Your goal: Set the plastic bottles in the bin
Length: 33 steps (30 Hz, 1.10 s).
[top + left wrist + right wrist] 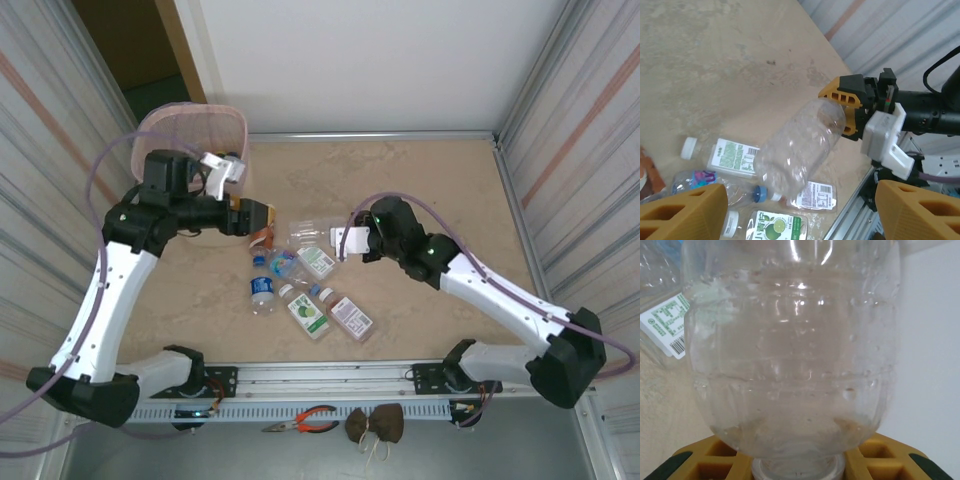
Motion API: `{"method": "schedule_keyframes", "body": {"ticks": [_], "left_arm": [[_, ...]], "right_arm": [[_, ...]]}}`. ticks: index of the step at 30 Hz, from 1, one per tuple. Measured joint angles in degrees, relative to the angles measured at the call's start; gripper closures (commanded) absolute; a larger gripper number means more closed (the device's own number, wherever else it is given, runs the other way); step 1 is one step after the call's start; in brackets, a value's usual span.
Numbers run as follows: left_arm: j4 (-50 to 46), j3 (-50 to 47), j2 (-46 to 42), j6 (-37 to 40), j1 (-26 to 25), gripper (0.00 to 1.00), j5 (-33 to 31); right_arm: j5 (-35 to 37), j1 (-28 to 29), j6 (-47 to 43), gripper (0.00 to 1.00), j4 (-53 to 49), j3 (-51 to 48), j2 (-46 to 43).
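Observation:
My right gripper (347, 238) is shut on the neck of a clear bottle (790, 350) with no label, holding it off the table with its base toward the left arm. My left gripper (256, 217) stands open, its fingers (685, 212) apart on either side of the view, with that clear bottle (800, 150) just ahead of them and not between them. Below lie several plastic bottles: a lime-labelled one (308, 312), a white-labelled one (348, 318), a blue-capped one (262, 290) and a green-labelled one (316, 262). The pink mesh bin (200, 112) stands at the far left, behind the left arm.
An orange-red bottle (262, 238) lies right under the left gripper. Corrugated walls (40, 150) close in both sides. The metal rail (330, 375) runs along the near edge, with pliers (300, 422) and a brown object (375, 424) in front of it.

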Motion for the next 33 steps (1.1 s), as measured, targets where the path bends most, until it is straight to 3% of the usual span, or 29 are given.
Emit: {"method": "schedule_keyframes", "body": {"ticks": [12, 21, 33], "left_arm": [[-11.1, 10.8, 11.5, 10.3, -11.6, 0.22, 1.2], [-18.9, 15.5, 18.0, 16.8, -21.4, 0.20, 1.8], [-21.0, 16.0, 19.8, 21.2, -23.8, 0.24, 7.7]], "right_arm": [[8.3, 10.6, -19.4, 0.79, -0.4, -2.5, -12.7], [11.8, 14.3, -32.5, 0.88, 1.8, -4.0, -19.2], [10.8, 15.0, -42.9, 0.92, 4.9, -5.0, -24.9]]}}
